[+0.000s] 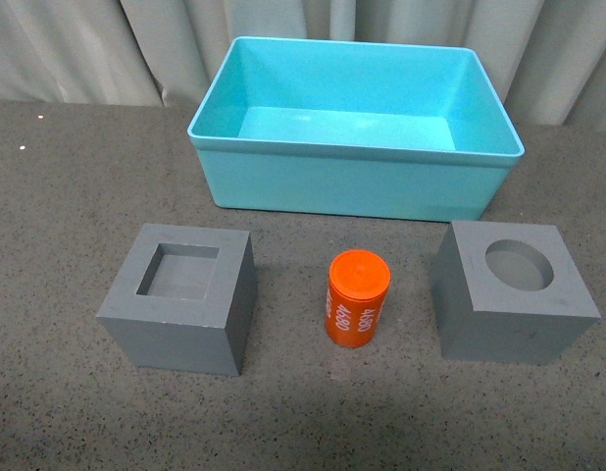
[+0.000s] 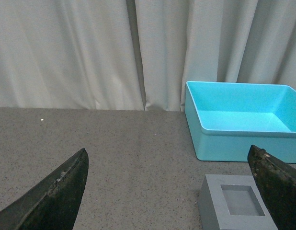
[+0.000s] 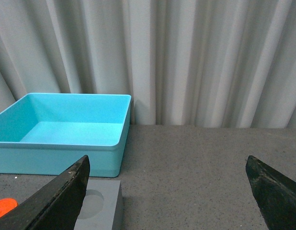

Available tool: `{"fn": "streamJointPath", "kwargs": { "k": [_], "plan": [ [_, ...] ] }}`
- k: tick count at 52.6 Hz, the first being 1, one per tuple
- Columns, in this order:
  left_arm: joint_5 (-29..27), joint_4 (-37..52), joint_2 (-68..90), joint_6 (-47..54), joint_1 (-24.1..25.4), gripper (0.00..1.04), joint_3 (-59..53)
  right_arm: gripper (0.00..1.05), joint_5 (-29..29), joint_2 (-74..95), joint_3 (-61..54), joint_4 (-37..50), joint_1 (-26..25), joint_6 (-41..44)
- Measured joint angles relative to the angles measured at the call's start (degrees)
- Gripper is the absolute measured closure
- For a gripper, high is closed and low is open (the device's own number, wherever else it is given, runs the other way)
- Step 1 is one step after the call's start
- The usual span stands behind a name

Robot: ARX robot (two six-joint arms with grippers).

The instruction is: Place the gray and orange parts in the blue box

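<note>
nothing is in the blue box [image 1: 352,186] yet; all three parts stand before it, so the whole job is left. the left gripper [image 2: 167,151] is spread wide and empty, with the square-recess gray cube [image 2: 234,201] ahead, near one finger's inner side. the right gripper [image 3: 167,158] is equally spread and empty; the round-recess gray cube [image 3: 100,208] sits by one finger, the orange cylinder [image 3: 4,208] outside it.

Front view: high on the body, angled down, close over the table. Each wrist view: low, near level, looking out between the left gripper [image 2: 167,149] or right gripper [image 3: 167,158] fingers toward the curtain [image 3: 200,62]. All three share the blue box [image 1: 352,186], ahead of both grippers
</note>
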State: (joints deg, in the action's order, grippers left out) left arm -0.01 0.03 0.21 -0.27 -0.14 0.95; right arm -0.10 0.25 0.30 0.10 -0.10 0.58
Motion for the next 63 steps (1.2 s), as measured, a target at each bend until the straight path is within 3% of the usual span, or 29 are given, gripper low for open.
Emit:
{"fn": "streamJointPath", "kwargs": {
  "k": [6, 8, 10, 17, 26, 40, 59, 63],
  "plan": [
    [0.0, 0.0, 0.0, 0.0, 0.0, 0.07, 0.0, 0.10, 0.9, 0.1, 0.0, -0.1, 0.3, 0.7],
    [0.0, 0.0, 0.0, 0.0, 0.0, 0.07, 0.0, 0.10, 8.0, 3.5, 0.2, 1.1, 2.6, 5.7],
    [-0.1, 0.0, 0.0, 0.0, 0.0, 0.07, 0.0, 0.10, 10.5, 9.6, 0.7, 4.8, 3.5, 9.4],
    [0.0, 0.0, 0.0, 0.0, 0.0, 0.07, 0.0, 0.10, 8.5, 32.3, 3.6, 18.8, 3.1, 11.7],
    [0.0, 0.0, 0.0, 0.0, 0.0, 0.07, 0.0, 0.10, 6.9, 59.1, 10.9, 26.8, 3.1, 10.4],
    [0.0, 0.0, 0.0, 0.0, 0.0, 0.07, 0.0, 0.10, 2.7, 82.4, 21.3, 23.0, 5.8, 2.8],
    [0.0, 0.0, 0.0, 0.0, 0.0, 0.07, 0.0, 0.10, 1.7, 94.4, 28.9, 16.9, 9.4, -5.0],
    [0.0, 0.0, 0.0, 0.0, 0.0, 0.07, 0.0, 0.16, 2.0, 95.7, 29.9, 16.6, 9.5, -6.1]
  ]
}}
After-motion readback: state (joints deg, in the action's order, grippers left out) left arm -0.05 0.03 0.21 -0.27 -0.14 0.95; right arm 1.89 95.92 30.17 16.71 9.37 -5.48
